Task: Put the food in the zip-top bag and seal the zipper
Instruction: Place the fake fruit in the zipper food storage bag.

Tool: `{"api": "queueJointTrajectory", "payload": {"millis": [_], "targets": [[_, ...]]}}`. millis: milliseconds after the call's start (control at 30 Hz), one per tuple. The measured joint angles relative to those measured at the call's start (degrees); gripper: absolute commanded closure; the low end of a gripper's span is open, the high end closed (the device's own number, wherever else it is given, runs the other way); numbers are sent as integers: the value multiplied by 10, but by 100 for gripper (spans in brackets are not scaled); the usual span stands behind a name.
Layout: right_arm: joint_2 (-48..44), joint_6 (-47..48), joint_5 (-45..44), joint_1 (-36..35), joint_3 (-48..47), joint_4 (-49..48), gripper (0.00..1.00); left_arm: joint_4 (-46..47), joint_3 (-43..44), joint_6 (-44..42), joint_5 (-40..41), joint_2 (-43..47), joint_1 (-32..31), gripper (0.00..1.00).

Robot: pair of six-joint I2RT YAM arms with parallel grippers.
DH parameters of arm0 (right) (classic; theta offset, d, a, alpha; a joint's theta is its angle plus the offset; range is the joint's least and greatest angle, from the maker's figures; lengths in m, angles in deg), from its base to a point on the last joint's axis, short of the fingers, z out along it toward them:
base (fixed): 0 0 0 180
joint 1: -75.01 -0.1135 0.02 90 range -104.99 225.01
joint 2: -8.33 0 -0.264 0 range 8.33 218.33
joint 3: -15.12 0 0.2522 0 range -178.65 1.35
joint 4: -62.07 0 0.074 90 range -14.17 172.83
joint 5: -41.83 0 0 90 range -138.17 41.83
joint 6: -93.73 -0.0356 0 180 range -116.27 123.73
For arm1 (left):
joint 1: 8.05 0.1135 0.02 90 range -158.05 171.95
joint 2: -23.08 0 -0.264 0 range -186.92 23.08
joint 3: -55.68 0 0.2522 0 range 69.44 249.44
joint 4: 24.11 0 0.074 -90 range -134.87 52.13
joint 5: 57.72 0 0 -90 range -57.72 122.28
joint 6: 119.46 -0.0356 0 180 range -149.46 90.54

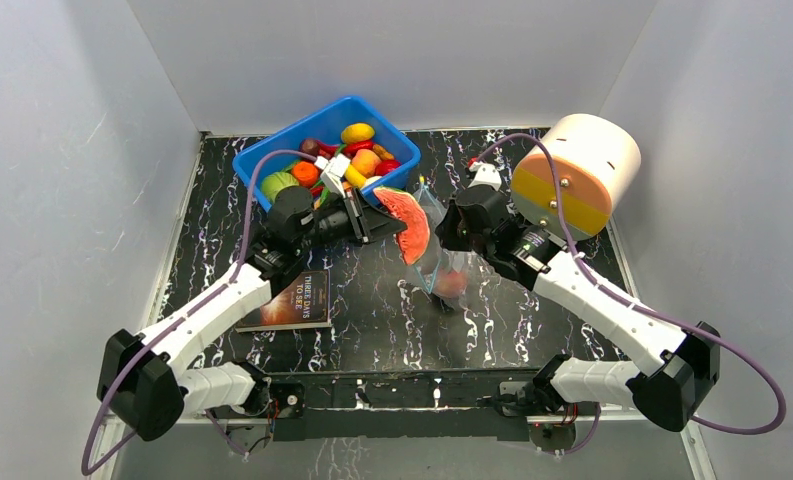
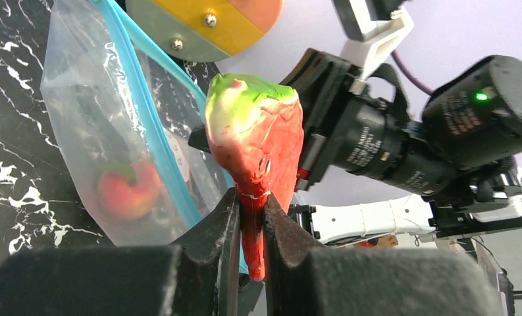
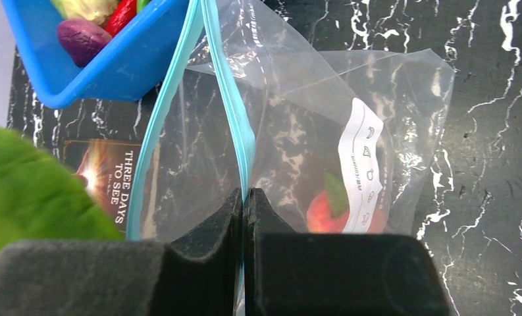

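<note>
My left gripper (image 2: pixel 250 201) is shut on a red watermelon slice (image 2: pixel 258 138) with a green rind, held in the air right beside the bag's mouth (image 1: pixel 413 224). The clear zip-top bag (image 3: pixel 324 131) hangs open, with a peach (image 3: pixel 330 210) inside near its bottom. My right gripper (image 3: pixel 243 197) is shut on one side of the blue-green zipper (image 3: pixel 235 99) and holds the bag (image 1: pixel 437 250) up. The zipper's other side (image 3: pixel 156 131) stands apart, so the mouth gapes. The slice's green rind (image 3: pixel 27 191) fills the right wrist view's lower left. More food (image 1: pixel 347 155) lies in the blue bin.
A blue bin (image 1: pixel 272 150) stands at the table's back left, behind my left arm. A book (image 1: pixel 297 300) lies flat under the left arm. A large cylinder (image 1: pixel 577 170) with orange and yellow bands stands at the back right, close behind my right arm.
</note>
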Motion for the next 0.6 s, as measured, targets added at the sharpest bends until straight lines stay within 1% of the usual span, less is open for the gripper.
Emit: {"api": "queueJointTrajectory", "payload": {"millis": [200,333,600], "targets": [[0,-12,26,0,-7,-6,100,12,-12,7,5,-34,-4,100],[-4,-17,41,0,-7,-14,100,-14,-12,-14,23,-34,-10,100],[-19,-33,82,0,-7,-36,100,-101,-1,-76,95,-34,-17,100]]}}
